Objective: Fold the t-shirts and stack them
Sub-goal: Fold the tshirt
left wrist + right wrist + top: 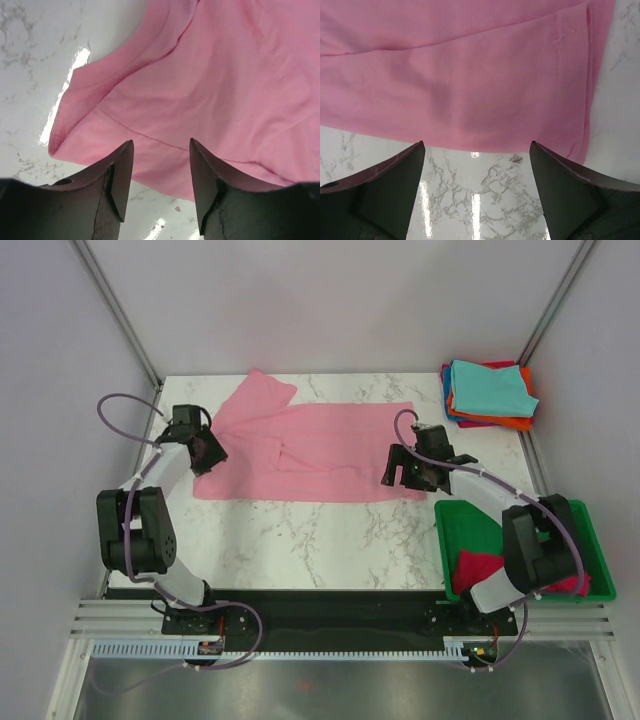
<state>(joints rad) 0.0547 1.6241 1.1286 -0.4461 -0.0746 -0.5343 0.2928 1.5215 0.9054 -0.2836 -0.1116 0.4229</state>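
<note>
Your pink t-shirt [320, 455] lies flat on the marble table [300, 540], toward the far side and between the two arms. Its long axis runs left to right across the table. The stitched hem is at the right end, as the right wrist view shows, and the shoulder end is at the left, where one sleeve [255, 392] angles off toward the far-left corner. A lengthwise crease runs along the body, with part of the cloth laid over itself. Your left gripper [161, 142] hangs over the left end of the shirt near its near edge. Its fingers stand partly apart with nothing between them, and the cloth lies below the gap. Your right gripper [476, 145] hangs at the shirt's near-right corner with its fingers spread wide and holding nothing; the near edge of the shirt runs just beyond the tips. A stack of folded shirts [490, 392] sits in the far-right corner, teal on top with orange, blue and red edges showing beneath it. A red shirt [478, 568] lies crumpled in the green bin [465, 530] at the near right.
</note>
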